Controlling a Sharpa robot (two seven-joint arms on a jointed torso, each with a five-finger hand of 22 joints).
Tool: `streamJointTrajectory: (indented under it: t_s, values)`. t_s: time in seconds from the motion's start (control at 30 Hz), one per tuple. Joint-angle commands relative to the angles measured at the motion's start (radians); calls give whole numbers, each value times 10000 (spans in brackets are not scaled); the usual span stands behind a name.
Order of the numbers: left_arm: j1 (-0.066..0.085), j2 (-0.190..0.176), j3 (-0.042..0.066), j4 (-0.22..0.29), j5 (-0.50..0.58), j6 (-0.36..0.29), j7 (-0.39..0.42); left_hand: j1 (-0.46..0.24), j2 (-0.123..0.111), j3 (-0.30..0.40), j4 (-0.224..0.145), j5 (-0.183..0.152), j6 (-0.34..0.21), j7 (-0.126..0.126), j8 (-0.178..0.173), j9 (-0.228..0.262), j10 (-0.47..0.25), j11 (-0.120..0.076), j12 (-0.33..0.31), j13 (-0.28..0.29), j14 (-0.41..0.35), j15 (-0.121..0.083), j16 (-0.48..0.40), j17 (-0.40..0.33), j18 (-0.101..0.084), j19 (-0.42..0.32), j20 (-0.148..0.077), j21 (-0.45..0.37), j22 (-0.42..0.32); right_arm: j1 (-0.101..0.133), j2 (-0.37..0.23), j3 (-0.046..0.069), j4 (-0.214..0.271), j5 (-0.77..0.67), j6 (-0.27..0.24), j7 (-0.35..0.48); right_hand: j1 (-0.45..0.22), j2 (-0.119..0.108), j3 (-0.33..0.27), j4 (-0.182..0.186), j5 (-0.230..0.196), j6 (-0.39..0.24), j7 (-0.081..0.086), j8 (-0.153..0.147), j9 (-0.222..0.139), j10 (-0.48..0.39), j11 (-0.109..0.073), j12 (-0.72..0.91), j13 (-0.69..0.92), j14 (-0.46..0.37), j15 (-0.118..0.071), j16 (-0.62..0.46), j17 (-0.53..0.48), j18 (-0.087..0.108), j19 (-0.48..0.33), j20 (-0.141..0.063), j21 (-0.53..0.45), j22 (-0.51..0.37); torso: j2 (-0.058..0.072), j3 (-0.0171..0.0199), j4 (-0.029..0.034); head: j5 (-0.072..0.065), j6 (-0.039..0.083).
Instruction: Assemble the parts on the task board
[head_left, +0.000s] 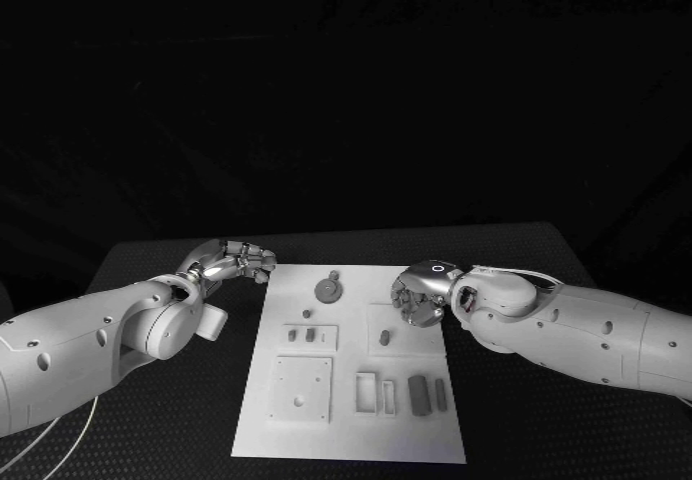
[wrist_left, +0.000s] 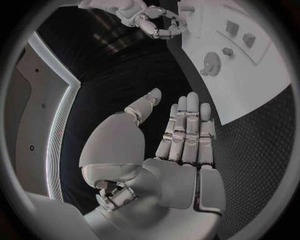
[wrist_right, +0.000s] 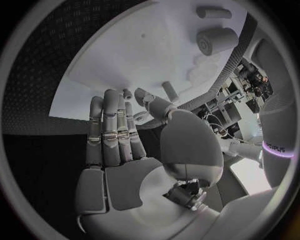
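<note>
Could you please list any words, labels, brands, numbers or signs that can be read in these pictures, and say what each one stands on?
"sharpa": upside down, on the white arm casing beside a glowing ring, in the right wrist view.
Task board and its parts: no readable marking.
Left robot hand and right robot hand: no readable marking.

L hand (wrist_left: 181, 145) flat, fingers (wrist_left: 187, 127) straight & together, thumb apart, holding nothing, over black table (wrist_left: 250, 150). Task board (wrist_left: 250, 85) just past fingertips, w/ gear-like part (wrist_left: 210, 64) & small parts (wrist_left: 240, 35). R hand (wrist_left: 150, 20) beyond, at board's far edge.
</note>
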Motion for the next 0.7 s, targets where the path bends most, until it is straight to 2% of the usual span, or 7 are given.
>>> streamJointTrajectory:
  t_s: [0.03,0.23,0.4,0.7]
  values:
    - [9,16,7,11,90,159,108,-43,38,-57,-2,-17,3,63,25,-10,28,7,-45,-16,85,-23,-68,15,156,76,25,-54,3,-20,12,-20,-22,-413,209,-100,127,7,204,-5,-51,151,-21,22,10,150,-37,-64,56,100,-52,120,69,144,104,-47,129,48,-6,6,-8,-9,-14]
    - [9,6,7,7,90,163,81,-44,42,-61,-2,-17,-14,70,20,-17,23,12,-61,-25,109,-33,-75,40,159,93,18,-57,8,-23,14,-73,-44,-623,498,-171,116,65,308,-54,-54,375,-115,111,53,303,-95,-69,157,143,-109,305,203,144,180,-129,363,175,-9,0,-20,-8,-25]
    - [9,5,7,4,90,170,60,-44,40,-66,-4,-17,-51,86,4,-29,15,18,-80,-35,125,-40,-88,68,160,107,12,-63,13,-55,46,-98,-59,-816,519,-212,203,107,426,-93,-55,546,-189,172,97,437,-154,-63,272,175,-167,477,316,144,273,-208,537,268,0,19,-17,-4,-33]
    - [9,4,7,7,90,170,41,-50,44,-76,-2,-19,-105,110,-17,-48,-8,35,-118,-55,148,-48,-110,114,159,130,3,-74,22,-190,193,-119,-120,-960,361,-297,201,92,458,-87,-60,593,-207,184,117,482,-175,-69,332,183,-190,553,364,144,364,-251,601,308,-1,8,-16,-18,-64]
